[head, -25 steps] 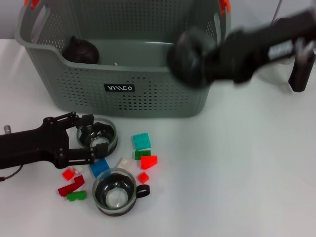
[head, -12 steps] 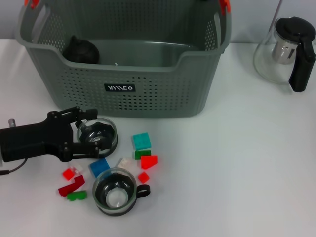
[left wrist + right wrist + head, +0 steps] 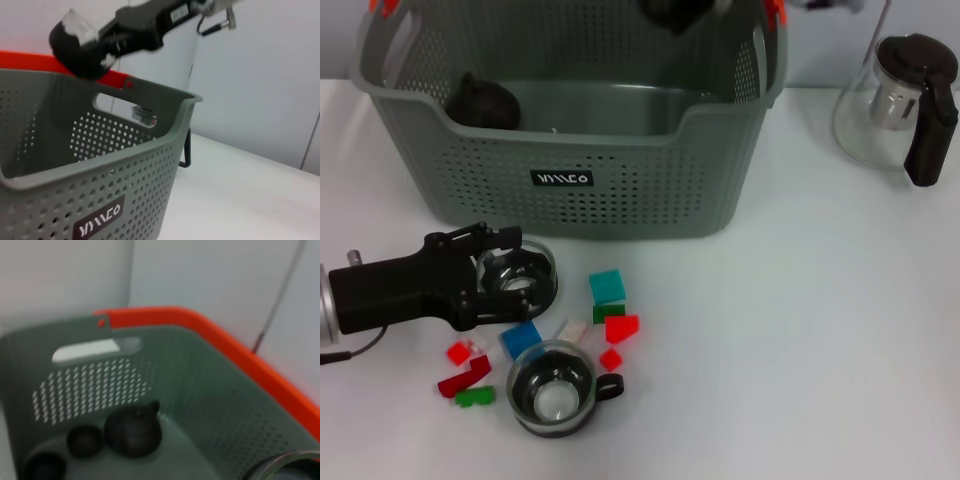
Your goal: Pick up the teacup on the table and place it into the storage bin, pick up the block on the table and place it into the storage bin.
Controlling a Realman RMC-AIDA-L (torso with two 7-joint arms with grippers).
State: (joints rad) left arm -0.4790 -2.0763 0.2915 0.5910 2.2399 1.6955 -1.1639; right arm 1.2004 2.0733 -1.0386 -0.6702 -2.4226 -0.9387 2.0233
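Nearest you, a glass teacup with black handle (image 3: 556,389) stands among scattered coloured blocks (image 3: 609,286). Just beyond, your left gripper (image 3: 507,282) hovers open by a second glass teacup (image 3: 523,275) on the white table (image 3: 800,340). Farther, over the grey-green perforated storage bin (image 3: 570,120), your right gripper (image 3: 80,47) carries a dark cup (image 3: 75,42).

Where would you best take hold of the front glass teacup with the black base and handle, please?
Pinch the near rim from above: the glass teacup stands upright, mouth open, with coloured plastic blocks crowding its far side and its handle pointing right. The left claw is at the other cup, the right claw above the grey-green perforated storage bin.
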